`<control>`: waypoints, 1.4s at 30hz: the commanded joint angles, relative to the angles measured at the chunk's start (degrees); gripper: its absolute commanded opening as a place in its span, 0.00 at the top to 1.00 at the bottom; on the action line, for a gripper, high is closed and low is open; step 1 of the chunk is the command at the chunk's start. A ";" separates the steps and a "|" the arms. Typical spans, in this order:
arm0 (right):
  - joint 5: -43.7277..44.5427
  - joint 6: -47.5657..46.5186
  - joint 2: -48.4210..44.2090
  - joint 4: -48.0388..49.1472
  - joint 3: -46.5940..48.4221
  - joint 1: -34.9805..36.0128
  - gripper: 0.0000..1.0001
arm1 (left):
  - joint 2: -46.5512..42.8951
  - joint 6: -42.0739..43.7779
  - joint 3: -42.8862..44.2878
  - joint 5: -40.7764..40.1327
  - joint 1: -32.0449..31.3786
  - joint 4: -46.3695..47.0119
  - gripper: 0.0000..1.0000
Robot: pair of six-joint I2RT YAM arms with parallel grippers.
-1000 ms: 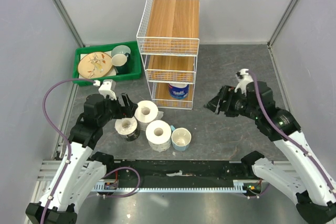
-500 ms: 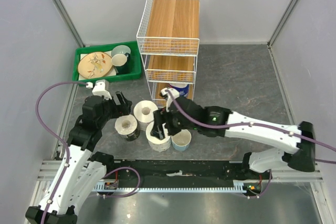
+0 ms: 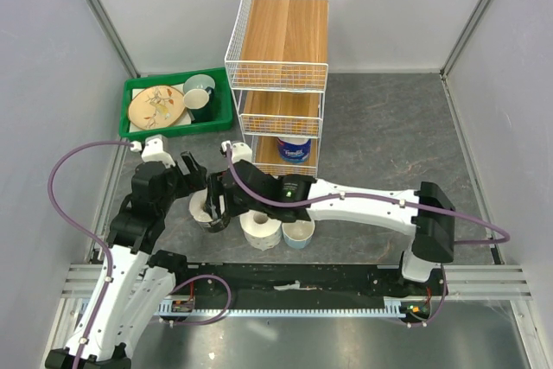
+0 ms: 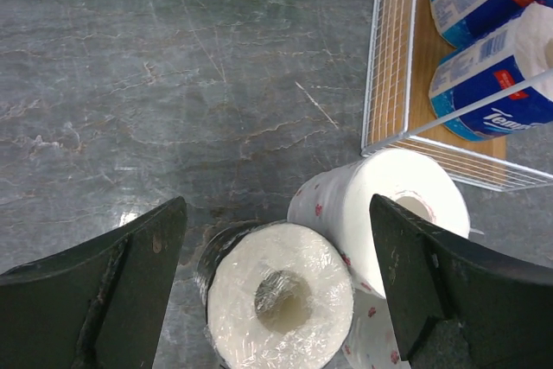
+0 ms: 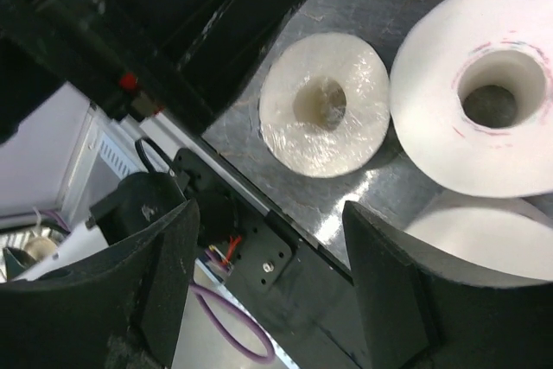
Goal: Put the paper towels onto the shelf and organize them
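claws open over dark roll (image 4: pixel 278 291)

left claw (image 4: pixel 276 213) hung wide open and empty above the dark roll on the table (image 4: pixel 130 84). right claw (image 5: pixel 270 213), reaching in from 3 o'clock, was open and empty above it too. white roll (image 4: pixel 380 205) sat just beside, at 1 o'clock. two blue rolls (image 4: pixel 497 92) lay on the shelf (image 3: pixel 276 75)'s bottom tier, at 2 o'clock.

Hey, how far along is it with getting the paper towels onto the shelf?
Done: two blue-wrapped rolls sit on the bottom tier of the shelf. In hand: nothing. The left gripper and right gripper both hover open over the dark-wrapped roll. Left: that roll and two white rolls, all on the table.
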 commanded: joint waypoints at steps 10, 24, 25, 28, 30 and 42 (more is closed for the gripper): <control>6.73 11.08 7.34 2.21 2.59 0.93 0.26 | -0.74 -1.76 1.88 -2.21 0.58 0.10 0.05; 11.66 17.94 10.86 1.06 0.75 1.01 0.25 | -0.74 -1.50 1.71 -2.12 0.58 0.45 0.04; 11.66 18.30 11.55 1.06 1.01 1.01 0.25 | -0.74 -1.50 1.71 -2.03 0.67 0.37 0.04; 10.96 18.83 13.40 1.06 1.97 1.01 0.25 | -0.74 -1.41 1.71 -1.86 0.58 0.45 0.04; 10.08 18.91 14.37 1.06 2.42 1.10 0.26 | -0.65 -1.32 1.71 -1.86 0.58 0.45 0.04; 12.18 19.88 16.13 1.06 2.24 1.01 0.28 | -0.39 -1.23 1.62 -1.68 0.58 0.81 0.04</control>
